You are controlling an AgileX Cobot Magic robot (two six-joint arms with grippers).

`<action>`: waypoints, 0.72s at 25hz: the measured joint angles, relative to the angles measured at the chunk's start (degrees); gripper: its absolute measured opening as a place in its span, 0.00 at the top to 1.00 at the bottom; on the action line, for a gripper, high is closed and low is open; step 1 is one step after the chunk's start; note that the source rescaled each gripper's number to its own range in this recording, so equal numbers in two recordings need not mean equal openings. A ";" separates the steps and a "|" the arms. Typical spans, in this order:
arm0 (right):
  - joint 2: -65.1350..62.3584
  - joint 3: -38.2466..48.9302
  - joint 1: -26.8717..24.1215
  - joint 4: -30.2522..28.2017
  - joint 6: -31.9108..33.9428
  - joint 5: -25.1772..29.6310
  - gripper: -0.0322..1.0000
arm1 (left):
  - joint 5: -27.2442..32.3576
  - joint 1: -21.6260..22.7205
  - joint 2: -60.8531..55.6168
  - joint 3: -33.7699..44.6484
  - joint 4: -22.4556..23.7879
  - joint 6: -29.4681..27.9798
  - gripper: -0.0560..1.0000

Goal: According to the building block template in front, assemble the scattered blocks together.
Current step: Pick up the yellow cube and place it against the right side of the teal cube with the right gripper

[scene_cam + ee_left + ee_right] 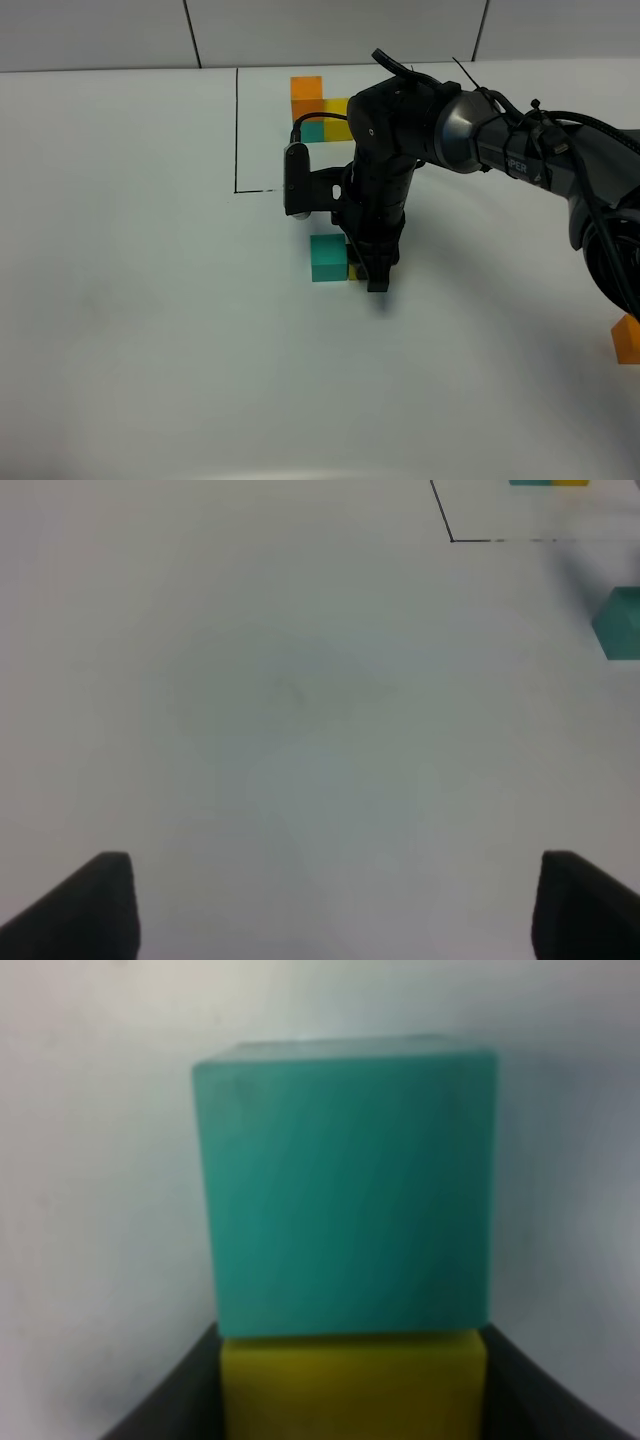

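Observation:
The template [320, 108] stands at the back: orange on teal, yellow alongside. A loose teal cube [327, 257] sits on the white table, and a yellow cube [354, 271] touches its right side, mostly hidden by my right arm. My right gripper [372, 276] points down and is shut on the yellow cube [353, 1385], with a dark finger [160, 1405] on each side and the teal cube [345, 1185] pressed against it. A loose orange cube [627, 338] lies at the far right edge. My left gripper [330, 910] is open and empty over bare table; the teal cube [620, 625] is far off.
A thin black line [236, 130] marks a corner on the table around the template. The right arm's wrist camera and cables [297, 180] hang above the teal cube. The left arm is out of the exterior view.

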 joint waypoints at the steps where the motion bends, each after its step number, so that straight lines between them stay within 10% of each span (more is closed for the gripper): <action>1: 0.00 0.00 0.00 0.00 0.00 0.00 0.97 | 0.00 0.00 0.00 0.00 0.00 0.00 0.17; 18: 0.00 0.00 0.00 0.10 -0.12 -0.05 0.97 | 0.00 0.00 0.00 0.00 0.00 0.00 0.17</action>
